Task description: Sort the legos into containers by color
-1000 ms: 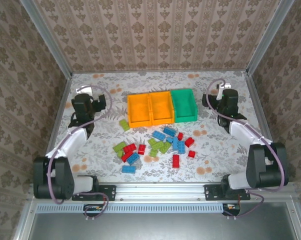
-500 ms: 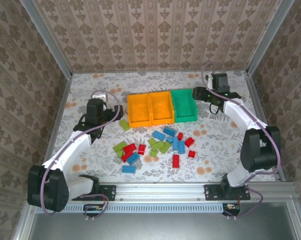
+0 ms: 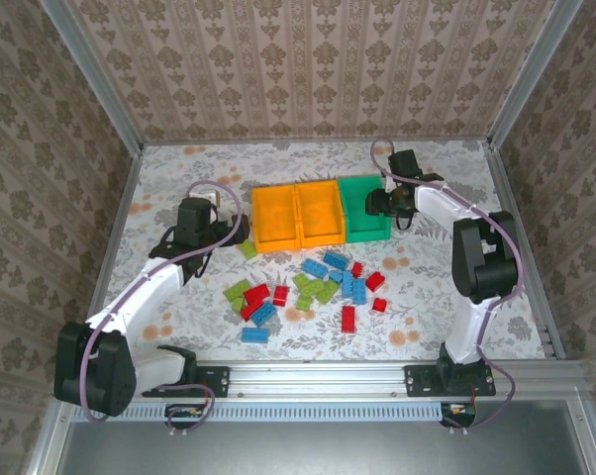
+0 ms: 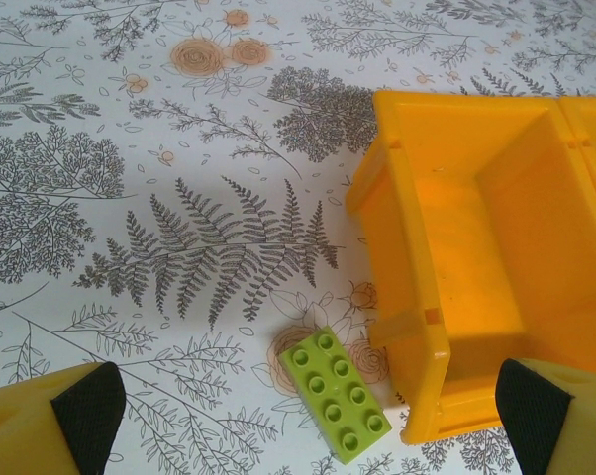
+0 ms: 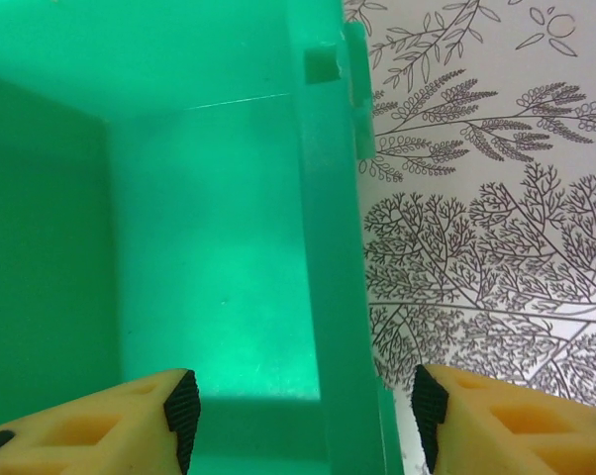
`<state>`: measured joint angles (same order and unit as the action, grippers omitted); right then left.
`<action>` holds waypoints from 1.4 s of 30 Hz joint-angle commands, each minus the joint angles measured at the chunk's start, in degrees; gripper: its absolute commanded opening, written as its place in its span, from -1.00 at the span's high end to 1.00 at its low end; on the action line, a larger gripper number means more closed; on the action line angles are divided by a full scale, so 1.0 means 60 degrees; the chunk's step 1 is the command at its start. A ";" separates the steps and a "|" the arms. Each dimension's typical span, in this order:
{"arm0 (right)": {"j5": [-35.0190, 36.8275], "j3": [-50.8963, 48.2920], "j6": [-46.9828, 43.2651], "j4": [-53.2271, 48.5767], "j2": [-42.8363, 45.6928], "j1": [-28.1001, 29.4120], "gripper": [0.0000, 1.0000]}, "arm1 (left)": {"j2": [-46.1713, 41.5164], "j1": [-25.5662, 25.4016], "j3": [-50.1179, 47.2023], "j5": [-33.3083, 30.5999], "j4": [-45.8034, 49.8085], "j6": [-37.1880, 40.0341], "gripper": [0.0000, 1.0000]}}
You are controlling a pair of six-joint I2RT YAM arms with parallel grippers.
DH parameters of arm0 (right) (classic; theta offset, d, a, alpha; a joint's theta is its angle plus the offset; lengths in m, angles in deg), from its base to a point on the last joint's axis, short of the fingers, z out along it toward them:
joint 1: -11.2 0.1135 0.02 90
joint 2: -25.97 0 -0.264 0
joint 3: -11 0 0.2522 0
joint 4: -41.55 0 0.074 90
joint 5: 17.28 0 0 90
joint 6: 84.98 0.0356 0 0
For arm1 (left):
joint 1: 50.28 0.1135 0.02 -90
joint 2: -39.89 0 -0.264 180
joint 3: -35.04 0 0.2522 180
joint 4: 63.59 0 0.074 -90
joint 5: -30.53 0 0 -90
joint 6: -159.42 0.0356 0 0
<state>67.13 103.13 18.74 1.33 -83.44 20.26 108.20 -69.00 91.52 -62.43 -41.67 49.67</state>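
Left arm [image 3: 145, 282]: white link, black joints.
Right arm [image 3: 439, 203]: same.
Cables [image 3: 226, 190]: purple loops.
Fingers [image 5: 80, 426]: yellow, black pads [image 5: 182, 406].

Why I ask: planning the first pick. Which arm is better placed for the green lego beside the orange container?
Left. The left end effector, open, hovers over the green lego beside the orange container; the right end effector straddles the green container's wall, farther away.

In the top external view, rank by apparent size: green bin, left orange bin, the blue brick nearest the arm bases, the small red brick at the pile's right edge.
1. green bin and left orange bin: they look alike, so tied.
2. blue brick.
3. small red brick, smallest.
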 commanded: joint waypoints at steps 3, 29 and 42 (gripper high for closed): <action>0.0454 0.0318 0.0108 -0.0456 -0.0484 0.0072 -0.06 | -0.0031 0.0022 -0.0199 -0.0128 0.0387 -0.0145 -1.00; 0.1407 -0.1084 -0.0371 0.0249 0.0782 -0.0367 0.58 | 0.0245 0.1100 -0.0371 0.0770 0.1233 -0.0849 -1.00; 0.1128 -0.1504 -0.1684 0.0416 0.1064 -0.0381 0.63 | 0.0400 0.1084 -0.0411 0.1202 0.0930 -0.0954 -1.00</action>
<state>73.84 94.65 12.01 3.21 -79.26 18.20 111.07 -62.59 88.17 -57.01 -35.28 45.28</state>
